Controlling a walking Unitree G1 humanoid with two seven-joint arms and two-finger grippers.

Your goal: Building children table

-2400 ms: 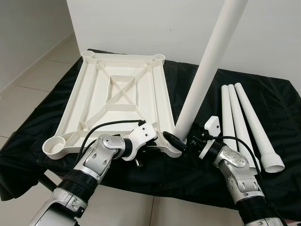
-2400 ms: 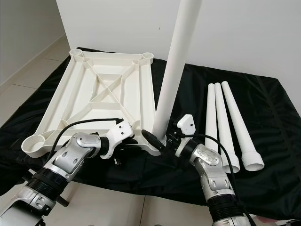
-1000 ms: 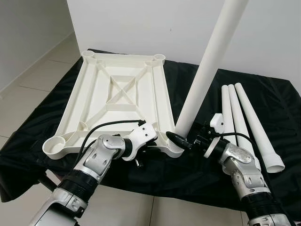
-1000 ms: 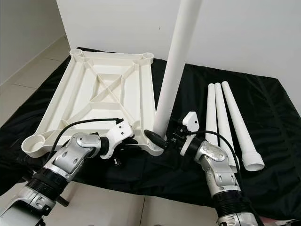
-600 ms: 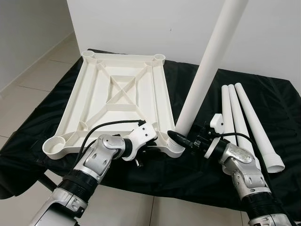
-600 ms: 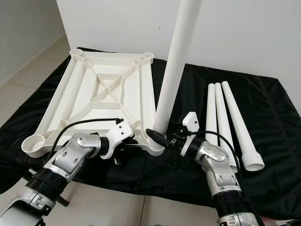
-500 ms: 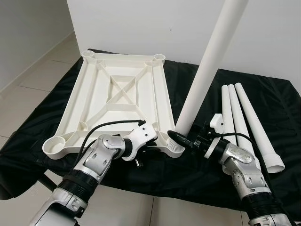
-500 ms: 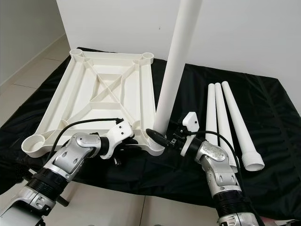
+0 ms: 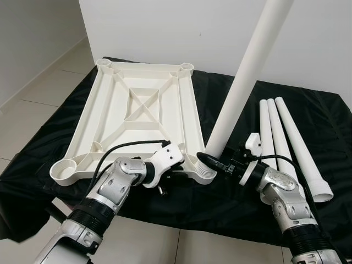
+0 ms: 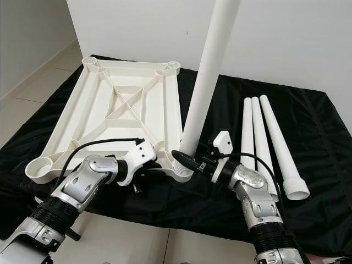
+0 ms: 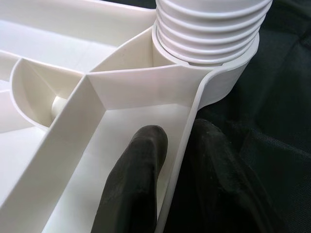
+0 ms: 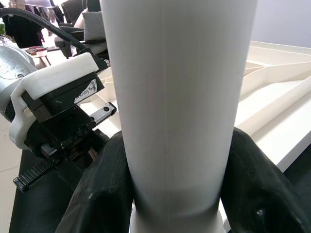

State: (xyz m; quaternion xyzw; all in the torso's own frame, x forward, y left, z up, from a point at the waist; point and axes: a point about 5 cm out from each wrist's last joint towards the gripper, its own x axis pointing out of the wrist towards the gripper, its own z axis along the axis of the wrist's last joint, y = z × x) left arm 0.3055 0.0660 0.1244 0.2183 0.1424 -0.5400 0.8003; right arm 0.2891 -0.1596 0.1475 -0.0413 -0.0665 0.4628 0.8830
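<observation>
Right wrist view: our right gripper (image 12: 175,194) clamps the upright table leg (image 12: 175,97); left wrist view: our left gripper (image 11: 175,160) pinches the tabletop's rim (image 11: 187,145). We read no writing.

A black cloth (image 9: 137,203) covers a low surface and hangs over its near edge in soft folds. It spreads wide, from the left side to the right edge of the head views, and its far edge meets a plain white wall (image 9: 165,33). The floor (image 9: 33,104) is made of pale beige tiles with thin dark joints; it shows at the left of the cloth and below its near edge. At the left, a second wall in light grey (image 9: 27,33) meets the floor with a white skirting board (image 9: 38,74). The light is even and soft, without hard shadows.
</observation>
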